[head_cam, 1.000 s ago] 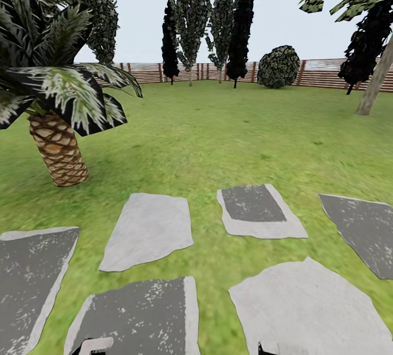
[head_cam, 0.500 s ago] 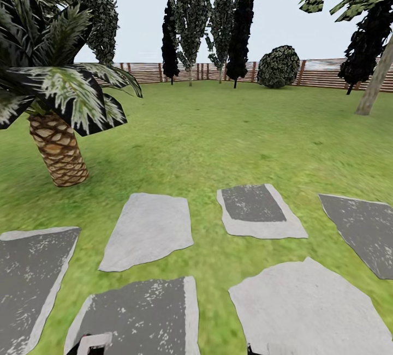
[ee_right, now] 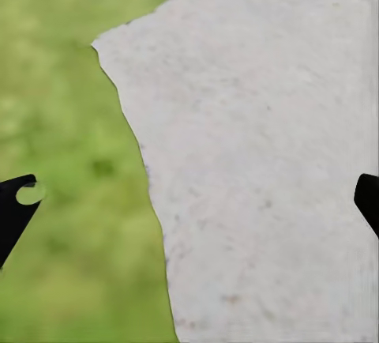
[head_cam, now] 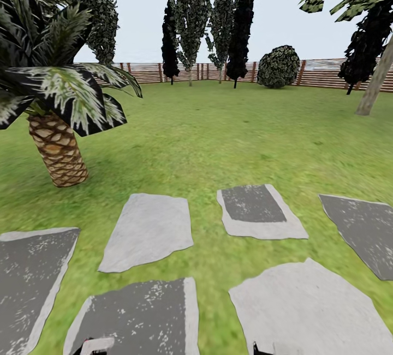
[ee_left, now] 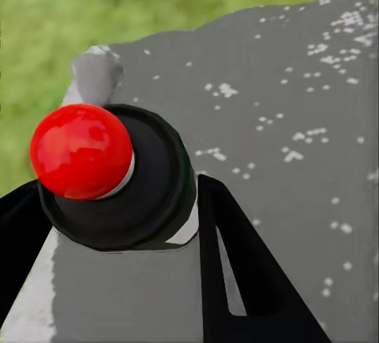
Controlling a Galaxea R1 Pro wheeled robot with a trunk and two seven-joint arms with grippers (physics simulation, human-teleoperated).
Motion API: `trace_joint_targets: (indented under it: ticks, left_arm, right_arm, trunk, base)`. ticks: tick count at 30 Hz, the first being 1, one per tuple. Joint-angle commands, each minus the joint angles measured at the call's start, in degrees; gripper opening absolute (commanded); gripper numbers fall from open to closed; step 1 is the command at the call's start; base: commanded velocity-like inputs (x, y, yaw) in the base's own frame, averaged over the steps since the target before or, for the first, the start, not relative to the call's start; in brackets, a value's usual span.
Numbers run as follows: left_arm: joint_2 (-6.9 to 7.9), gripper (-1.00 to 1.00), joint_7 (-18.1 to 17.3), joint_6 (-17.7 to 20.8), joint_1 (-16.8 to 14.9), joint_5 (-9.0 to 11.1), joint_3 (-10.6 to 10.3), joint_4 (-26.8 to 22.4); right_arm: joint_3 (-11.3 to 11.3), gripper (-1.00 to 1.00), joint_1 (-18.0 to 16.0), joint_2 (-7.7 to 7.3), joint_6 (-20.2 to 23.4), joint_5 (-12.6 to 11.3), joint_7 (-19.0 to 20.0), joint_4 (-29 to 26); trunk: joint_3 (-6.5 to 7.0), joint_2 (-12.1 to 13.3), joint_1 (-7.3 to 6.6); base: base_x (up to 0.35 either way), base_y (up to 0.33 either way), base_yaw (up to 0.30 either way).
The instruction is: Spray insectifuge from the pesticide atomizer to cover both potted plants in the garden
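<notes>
Looking across the garden lawn (head_cam: 218,126), grey stepping stones (head_cam: 150,229) lie ahead, a palm tree (head_cam: 57,148) at left, a slatted fence (head_cam: 327,74) behind. The left gripper (ee_left: 126,224) holds a black object with a red ball top (ee_left: 80,151). The right gripper (ee_right: 189,201) spreads wide, holding nothing, over a pale stone (ee_right: 268,161).

left claw (head_cam: 97,345): slightly lower at frame edge than 0.5 s ago | right claw (head_cam: 261,350): shifted slightly right

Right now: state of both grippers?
Left gripper: shut on a black bottle with a red ball top.
Right gripper: open, holding nothing.
</notes>
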Motion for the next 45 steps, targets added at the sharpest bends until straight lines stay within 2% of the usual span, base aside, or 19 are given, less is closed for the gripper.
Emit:
trace_joint_targets:
  ticks: [1,6,11,18,27,34,45]
  left_arm:
    - [-0.01,-1.0,0.3,-0.3,-0.1,-0.6,0.3,0.0]
    - [-0.17,-1.0,0.4,-0.3,-0.1,-0.6,0.3,-0.8]
    - [-0.41,-1.0,0.4,-0.2,-0.1,-0.6,0.4,-3.5]
    - [0.1,-1.0,0.4,-0.3,0.1,0.3,0.1,-3.0]
    - [0.23,-1.0,0.5,-0.4,1.0,0.6,0.0,-2.9]
    - [0.16,-1.0,0.6,-0.4,1.2,0.6,0.0,-2.9]
    - [0.29,-1.0,1.0,-0.4,2.3,0.5,0.1,-2.8]
  right_arm:
    - [0.5,1.0,0.0,0.0,-0.1,-0.3,-0.3,0.0]
    - [0.5,1.0,0.0,-0.2,-0.1,-0.3,-0.3,0.0]
    - [0.4,1.0,0.0,-1.57,-0.2,-0.4,-0.4,-0.1]
    - [0.4,1.0,0.0,-1.9,-0.3,-0.3,-0.2,-0.1]
    - [0.5,1.0,0.0,-3.48,-0.2,-0.4,-0.3,-0.1]
    - [0.5,1.0,0.0,-3.54,-0.3,-0.4,-0.3,0.0]
    - [0.5,1.0,0.0,-3.09,-0.3,-0.3,-0.4,-0.1]
  trunk:
    - [-0.05,0.0,0.0]
    - [-0.05,0.0,0.0]
    - [-0.05,0.0,0.0]
    - [-0.13,0.0,0.0]
    - [-0.13,0.0,0.0]
    - [-0.13,0.0,0.0]
    - [-0.13,0.0,0.0]
  base:
    - [0.16,0.0,0.0]
    - [0.278,0.0,0.0]
    - [0.333,0.0,0.0]
    - [0.339,-0.005,0.0]
    - [0.335,-0.126,0.0]
    - [0.33,-0.162,0.048]
    - [0.332,-0.104,0.261]
